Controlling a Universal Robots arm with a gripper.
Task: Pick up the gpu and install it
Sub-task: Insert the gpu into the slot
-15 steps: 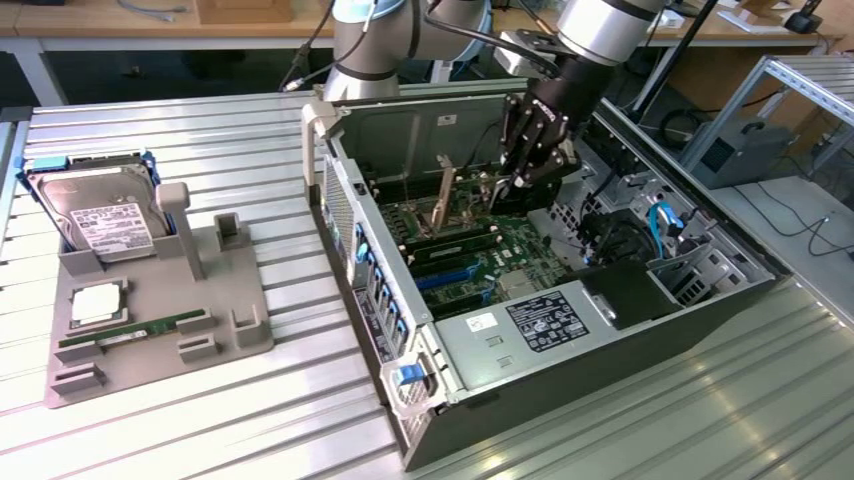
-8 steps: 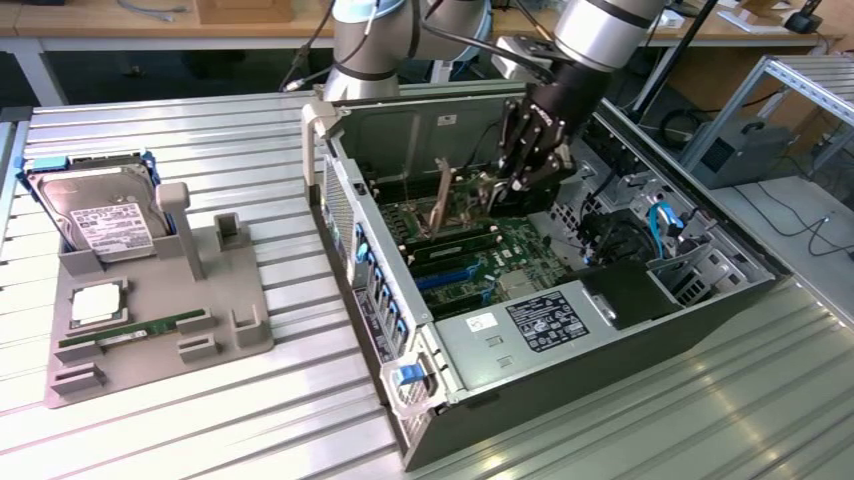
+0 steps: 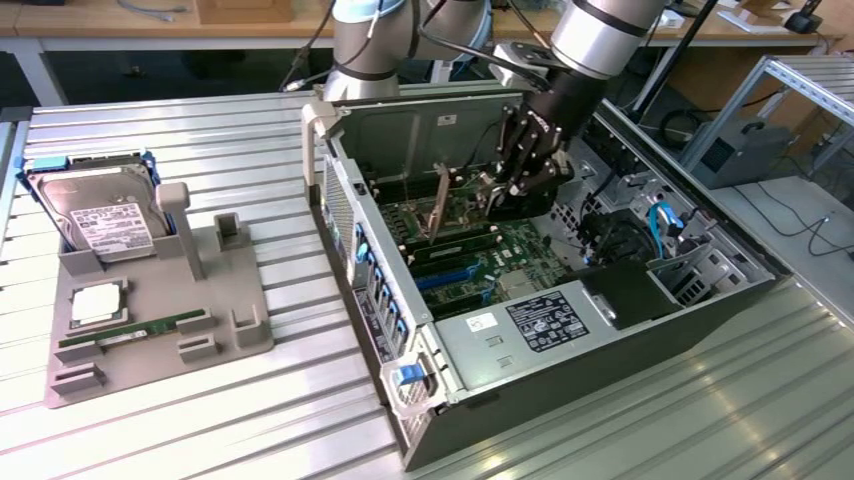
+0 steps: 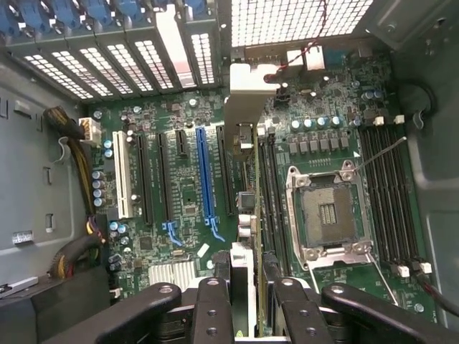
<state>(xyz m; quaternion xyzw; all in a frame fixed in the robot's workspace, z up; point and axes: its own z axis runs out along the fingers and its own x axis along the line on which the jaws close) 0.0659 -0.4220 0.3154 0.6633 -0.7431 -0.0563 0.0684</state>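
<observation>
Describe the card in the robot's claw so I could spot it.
Look into the open computer case, above its green motherboard. There the claw grips the gpu, a thin green card standing on edge. Its long pale tan end bracket sets it apart from the slots beneath.

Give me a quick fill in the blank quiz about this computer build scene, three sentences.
1. The gripper holds the gpu inside the open computer ____.
2. The hard drive stands in the grey holder on the exterior view's ____.
3. The motherboard's processor socket is ____.
Missing words: case; left; empty.
</observation>
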